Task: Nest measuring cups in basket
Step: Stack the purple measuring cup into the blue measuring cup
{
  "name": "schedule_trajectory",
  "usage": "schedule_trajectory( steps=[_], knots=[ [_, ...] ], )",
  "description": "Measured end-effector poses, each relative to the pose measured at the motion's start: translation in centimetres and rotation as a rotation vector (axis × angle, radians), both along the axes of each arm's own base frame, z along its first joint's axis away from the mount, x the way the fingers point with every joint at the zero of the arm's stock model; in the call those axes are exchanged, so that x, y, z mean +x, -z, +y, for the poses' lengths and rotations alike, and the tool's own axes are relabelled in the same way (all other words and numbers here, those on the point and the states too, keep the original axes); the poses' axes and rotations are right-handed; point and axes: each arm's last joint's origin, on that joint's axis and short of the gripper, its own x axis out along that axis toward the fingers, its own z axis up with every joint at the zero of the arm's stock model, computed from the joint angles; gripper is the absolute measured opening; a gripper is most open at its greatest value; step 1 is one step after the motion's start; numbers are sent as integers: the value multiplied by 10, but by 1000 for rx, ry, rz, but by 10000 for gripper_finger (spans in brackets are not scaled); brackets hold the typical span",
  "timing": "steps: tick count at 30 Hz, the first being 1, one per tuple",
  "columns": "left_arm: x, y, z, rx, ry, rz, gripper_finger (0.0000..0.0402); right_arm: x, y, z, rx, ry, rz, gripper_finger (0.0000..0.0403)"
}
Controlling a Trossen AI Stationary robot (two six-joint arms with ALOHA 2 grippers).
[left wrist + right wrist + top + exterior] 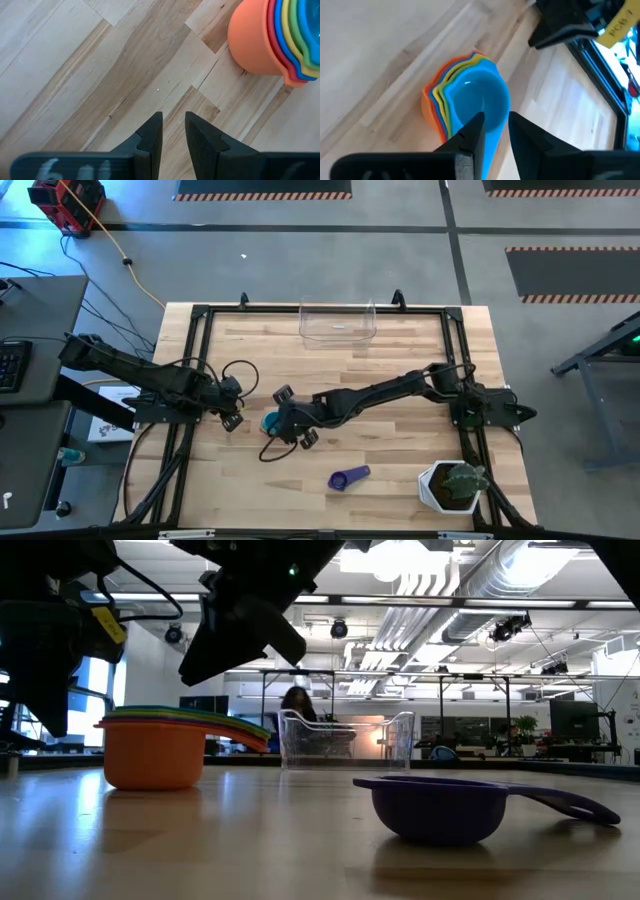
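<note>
Right wrist view shows the nested measuring cups (467, 102), orange outermost, blue innermost, just under the right gripper (494, 131), whose fingers stand slightly apart, holding nothing. The stack stands left of the table's (400, 360) middle. A purple cup (349, 477) lies alone near the front edge. The clear basket (337, 323) at the far edge is empty. The left gripper (172, 131), narrowly parted and empty, hovers just beside the stack.

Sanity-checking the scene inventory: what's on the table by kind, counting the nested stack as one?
Nested cup stack: 1
Loose purple cup: 1
Clear basket: 1
Potted plant: 1
Total: 4
</note>
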Motion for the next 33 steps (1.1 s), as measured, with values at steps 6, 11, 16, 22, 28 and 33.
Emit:
schedule_trajectory(
  steps=[6, 11, 16, 22, 28, 33],
  knots=[
    [0, 0, 0, 2, 5, 0, 74, -8, 2, 20, 53, 55, 34, 78],
    [0, 0, 0, 16, 41, 0, 74, -20, 6, 43, 86, 124, 86, 78],
    [0, 0, 0, 22, 55, 0, 74, -35, 11, 66, 124, 200, 160, 78],
    [0, 0, 0, 23, 58, 0, 74, -55, 16, 88, 204, 288, 269, 78],
    [0, 0, 0, 16, 41, 0, 74, -71, 20, 100, 279, 338, 413, 78],
    [0, 0, 0, 10, 25, 0, 74, -80, 22, 108, 299, 375, 473, 78]
  ],
)
